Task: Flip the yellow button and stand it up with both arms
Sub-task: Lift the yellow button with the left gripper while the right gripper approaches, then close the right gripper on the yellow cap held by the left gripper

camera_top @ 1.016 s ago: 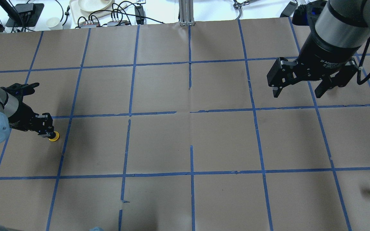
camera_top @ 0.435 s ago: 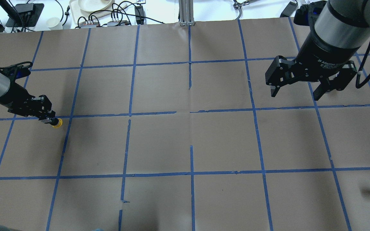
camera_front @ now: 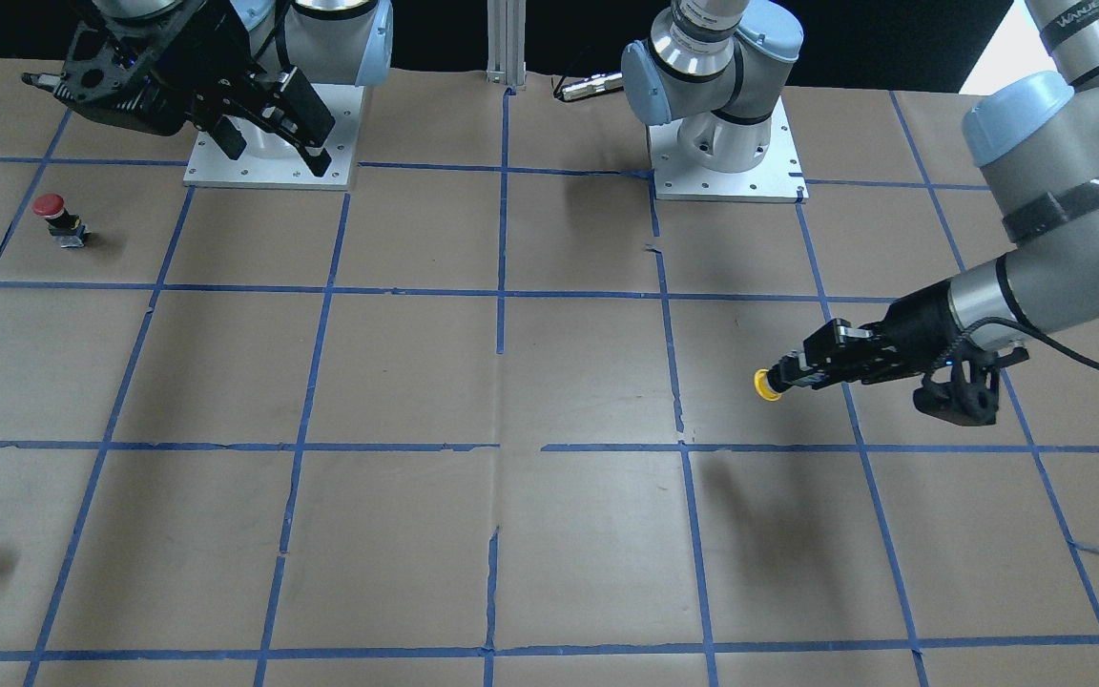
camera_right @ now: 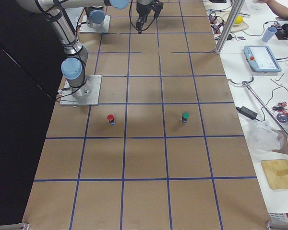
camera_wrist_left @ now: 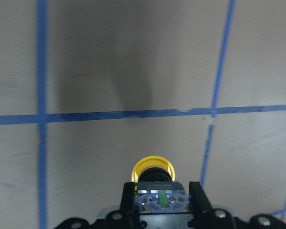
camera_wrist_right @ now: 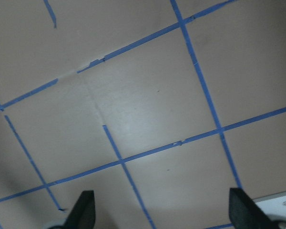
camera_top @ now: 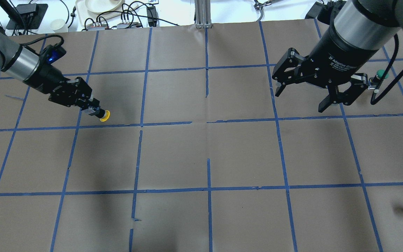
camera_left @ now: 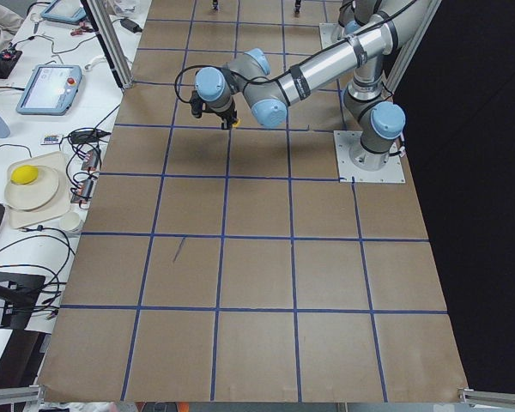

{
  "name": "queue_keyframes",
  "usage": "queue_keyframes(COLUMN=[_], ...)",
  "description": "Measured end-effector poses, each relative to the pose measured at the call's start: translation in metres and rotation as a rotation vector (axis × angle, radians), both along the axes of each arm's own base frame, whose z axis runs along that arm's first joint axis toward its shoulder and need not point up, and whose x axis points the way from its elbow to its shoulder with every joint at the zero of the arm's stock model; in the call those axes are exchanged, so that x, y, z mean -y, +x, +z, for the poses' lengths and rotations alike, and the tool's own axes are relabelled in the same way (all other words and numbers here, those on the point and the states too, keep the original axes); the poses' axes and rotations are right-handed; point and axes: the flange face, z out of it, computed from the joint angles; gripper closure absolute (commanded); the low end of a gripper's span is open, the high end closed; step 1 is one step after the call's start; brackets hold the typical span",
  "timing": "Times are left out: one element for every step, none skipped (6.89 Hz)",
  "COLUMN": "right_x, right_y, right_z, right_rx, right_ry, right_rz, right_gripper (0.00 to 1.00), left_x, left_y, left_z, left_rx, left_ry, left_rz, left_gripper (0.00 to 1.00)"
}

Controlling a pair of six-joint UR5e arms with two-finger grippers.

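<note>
The left gripper (camera_top: 94,112) is clamped on the boxy base of the yellow button (camera_top: 104,116). It holds the button above the left half of the bench (camera_top: 173,157), with the cap pointing mostly down past the fingertips. The right gripper (camera_top: 300,101) hangs over the far right side, jaws spread wide apart.

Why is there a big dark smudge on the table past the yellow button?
It is a shadow. Left wrist view: the left gripper holds the yellow button above the table, so a soft-edged dark patch falls on the paper beyond. Front-facing view: the same shadow lies on the paper, apart from the left arm.
</note>
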Motion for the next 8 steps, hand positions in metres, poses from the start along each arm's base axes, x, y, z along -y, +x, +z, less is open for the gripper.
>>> queue_keyframes(right_x=[0.004,0.009,0.015,0.02,0.024,0.026,0.027,0.029], right_y=[0.005,0.004,-0.002,-0.01,-0.013,-0.01,-0.005,-0.002], right_z=[0.001,0.003,0.005,0.007,0.008,0.006,0.006,0.01], right_rx=[0.075,0.15,0.229,0.304,0.391,0.483,0.568,0.634], right_ry=[0.022,0.038,0.058,0.077,0.105,0.141,0.17,0.186], right_rz=[-0.107,-0.196,-0.281,-0.351,-0.407,-0.448,-0.479,-0.507], right_gripper=[0.0,0.0,0.0,0.0,0.0,0.0,0.0,0.0], left_x=[-0.001,-0.005,-0.01,-0.018,-0.024,-0.027,-0.029,-0.032], left_y=[-0.042,-0.075,-0.104,-0.131,-0.155,-0.172,-0.186,-0.197], left_z=[0.015,0.031,0.049,0.07,0.089,0.103,0.111,0.112], left_rx=[-0.126,-0.235,-0.34,-0.453,-0.576,-0.689,-0.783,-0.844], left_ry=[-0.015,-0.037,-0.066,-0.105,-0.139,-0.16,-0.168,-0.165], left_rz=[-0.009,-0.01,-0.005,0.001,0.015,0.035,0.053,0.064], left_gripper=[0.61,0.61,0.61,0.61,0.61,0.61,0.61,0.61])
